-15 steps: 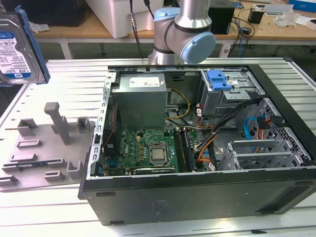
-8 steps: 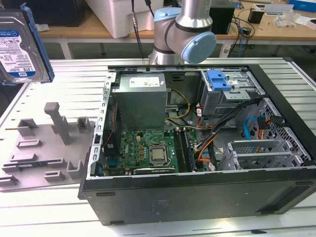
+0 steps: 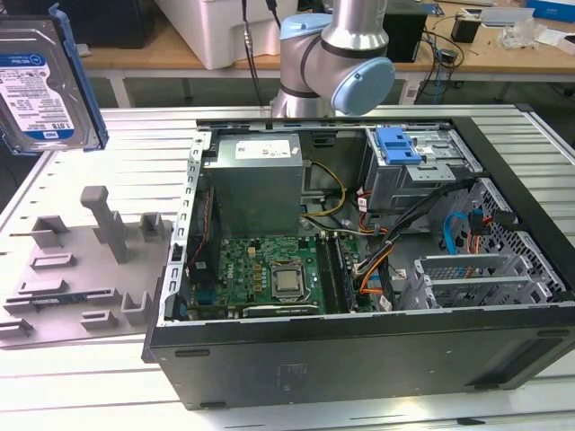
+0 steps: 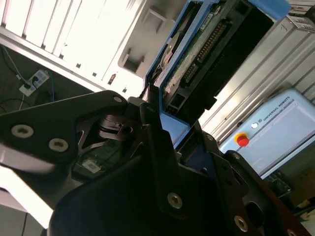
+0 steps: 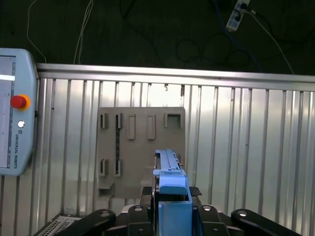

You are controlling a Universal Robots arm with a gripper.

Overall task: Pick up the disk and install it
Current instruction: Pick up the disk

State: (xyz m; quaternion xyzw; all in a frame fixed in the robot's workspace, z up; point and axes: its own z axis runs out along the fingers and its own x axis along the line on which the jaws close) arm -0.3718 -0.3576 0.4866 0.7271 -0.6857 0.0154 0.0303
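The disk point(image 3: 43, 85) hangs in the air at the exterior view's upper left, high above the table, label face showing and blue rails around it. In the first wrist view the disk point(image 5: 172, 189) stands edge-on as a blue strip above the grey fixture tray point(image 5: 140, 147). My gripper point(image 5: 172, 219) is shut on its upper end. The second wrist view shows the disk's point(image 4: 206, 54) circuit-board side extending from the black fingers point(image 4: 157, 142) clamped on it.
An open computer case point(image 3: 359, 260) lies on the slatted aluminium table. Its metal drive cage carries a blue plastic bracket point(image 3: 400, 145) at the far right. The fixture tray point(image 3: 81, 269) lies beside the case. A pendant with a red button point(image 5: 17, 102) rests on the table.
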